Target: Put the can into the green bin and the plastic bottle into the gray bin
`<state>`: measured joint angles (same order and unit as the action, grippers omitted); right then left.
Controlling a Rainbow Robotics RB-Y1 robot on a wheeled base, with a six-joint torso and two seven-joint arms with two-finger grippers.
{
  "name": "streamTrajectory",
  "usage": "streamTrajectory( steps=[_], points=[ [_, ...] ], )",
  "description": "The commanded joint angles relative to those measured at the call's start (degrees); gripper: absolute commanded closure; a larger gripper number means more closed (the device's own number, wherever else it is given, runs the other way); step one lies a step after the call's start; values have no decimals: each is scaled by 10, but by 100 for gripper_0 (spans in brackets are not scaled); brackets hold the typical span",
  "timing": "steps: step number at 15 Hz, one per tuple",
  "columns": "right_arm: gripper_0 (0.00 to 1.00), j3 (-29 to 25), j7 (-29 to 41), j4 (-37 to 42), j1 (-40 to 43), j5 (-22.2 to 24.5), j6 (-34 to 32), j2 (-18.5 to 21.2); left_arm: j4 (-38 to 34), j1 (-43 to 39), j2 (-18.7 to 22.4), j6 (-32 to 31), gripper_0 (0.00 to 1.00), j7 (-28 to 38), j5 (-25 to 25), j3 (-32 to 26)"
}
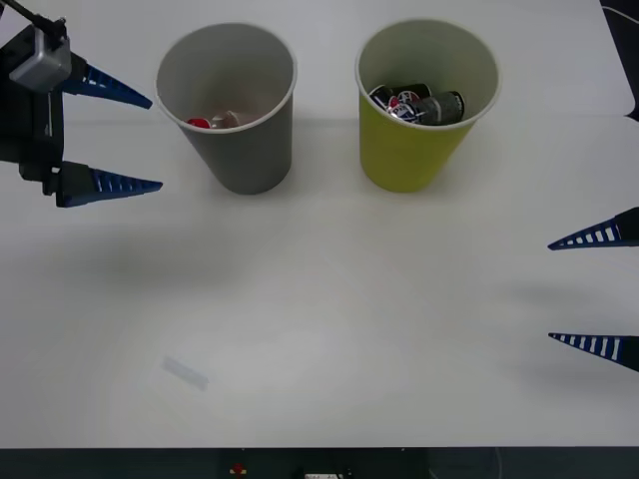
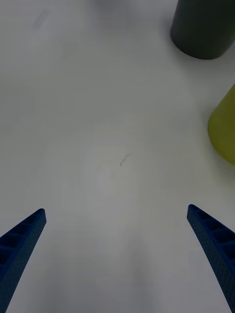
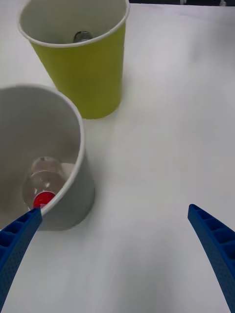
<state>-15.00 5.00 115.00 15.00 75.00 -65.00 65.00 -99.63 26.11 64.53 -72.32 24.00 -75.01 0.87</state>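
Note:
The gray bin (image 1: 228,110) stands at the back left of the table, and the plastic bottle (image 1: 215,121) with its red cap lies inside it. In the left wrist view the plastic bottle (image 3: 43,183) rests at the bottom of the gray bin (image 3: 73,195). The green bin (image 1: 424,105) stands to its right with several cans (image 1: 419,105) lying inside. My left gripper (image 1: 135,143) hangs open just left of the gray bin, holding nothing. Open and holding nothing too, my right gripper (image 1: 589,289) hovers at the table's right edge.
A small pale strip (image 1: 186,372) lies on the white table near the front left. The green bin (image 2: 224,127) and gray bin (image 2: 203,27) stand beyond my right gripper in the right wrist view. The table's front edge runs along the bottom.

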Motion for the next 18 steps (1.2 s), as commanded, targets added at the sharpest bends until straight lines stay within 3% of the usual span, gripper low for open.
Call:
streamTrajectory(
  steps=[1, 7, 13, 18],
  points=[
    [0, 0, 0, 0, 0, 0, 0, 0, -44, -84, 21, 26, 0, -62, 34, -25],
    [0, 0, 0, 0, 0, 0, 0, 0, -99, -244, 42, 26, 0, -176, 83, -99],
    [0, 0, 0, 0, 0, 0, 0, 0, -124, -359, 46, -17, 0, -187, 111, -167],
    [0, 0, 0, 0, 0, 0, 0, 0, -126, -399, 44, -18, 0, -192, 118, -175]
  ],
)
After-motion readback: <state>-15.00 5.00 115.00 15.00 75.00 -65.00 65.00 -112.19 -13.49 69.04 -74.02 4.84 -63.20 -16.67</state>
